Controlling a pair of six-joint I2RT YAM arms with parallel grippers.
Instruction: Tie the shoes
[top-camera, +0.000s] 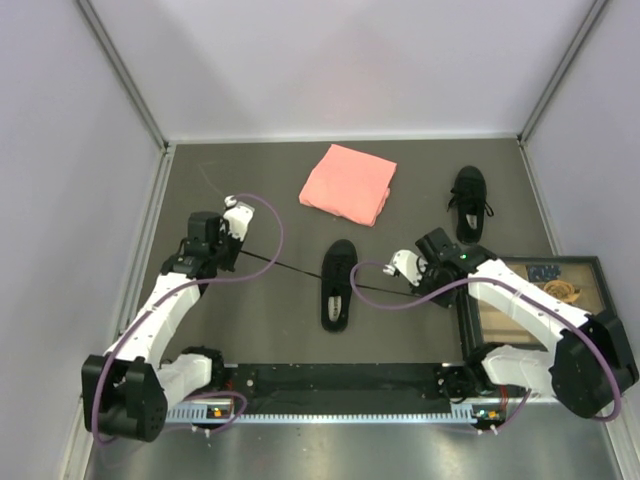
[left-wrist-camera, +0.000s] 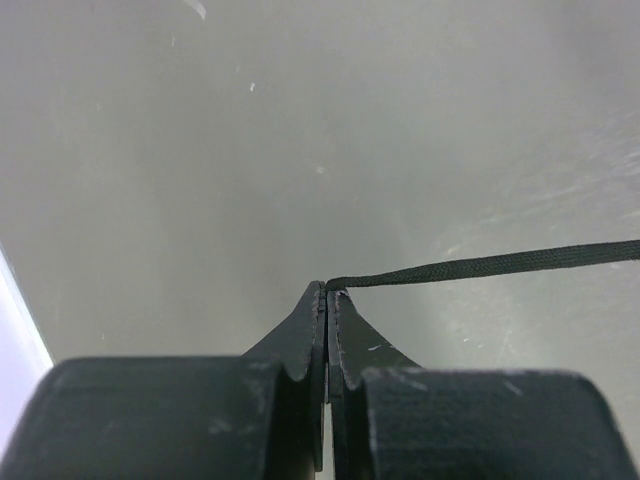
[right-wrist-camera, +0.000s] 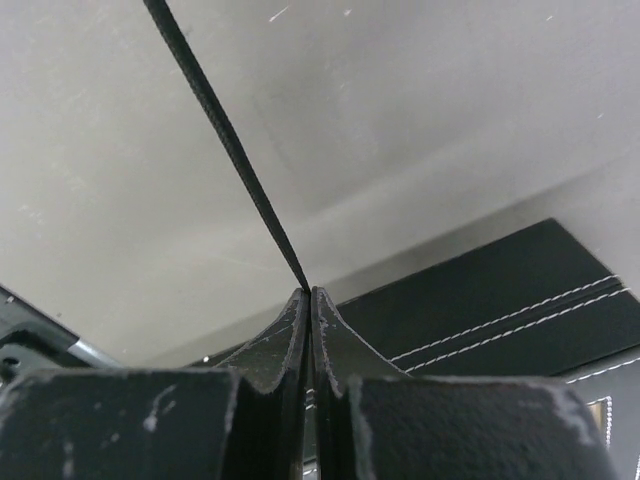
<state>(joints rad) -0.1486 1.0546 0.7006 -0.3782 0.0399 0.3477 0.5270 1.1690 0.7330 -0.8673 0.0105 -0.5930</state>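
Item one: the near shoe (top-camera: 338, 286), black, low-top, is laid lengthwise near the middle of the grey table (top-camera: 250, 190), between the two arms, with a pale insole shown in the end nearer the arm bases. Item two: the far shoe (top-camera: 468, 203), also black, is set well apart from the first, toward the far right of the table, with loose lace visible at its right side. Item three: the left lace (left-wrist-camera: 480, 265), thin, black and flat, is drawn in a straight line from the near shoe out to the left. Its end is pinched at the very tips of the left gripper (left-wrist-camera: 327, 290), whose jaws are pressed together on it above the bare table. Item four: the right lace (right-wrist-camera: 225, 140) is drawn out to the right in the same way and is nipped at the tips of the right gripper (right-wrist-camera: 311, 292), whose jaws are likewise closed flat against each other on the lace. Both laces are held off the table surface. Item five: a pink cloth (top-camera: 348, 183), folded, is placed beyond the near shoe, touching neither shoe. Item six: a dark tray (top-camera: 545, 290) with white stitching is found at the right edge, just beside the right arm.
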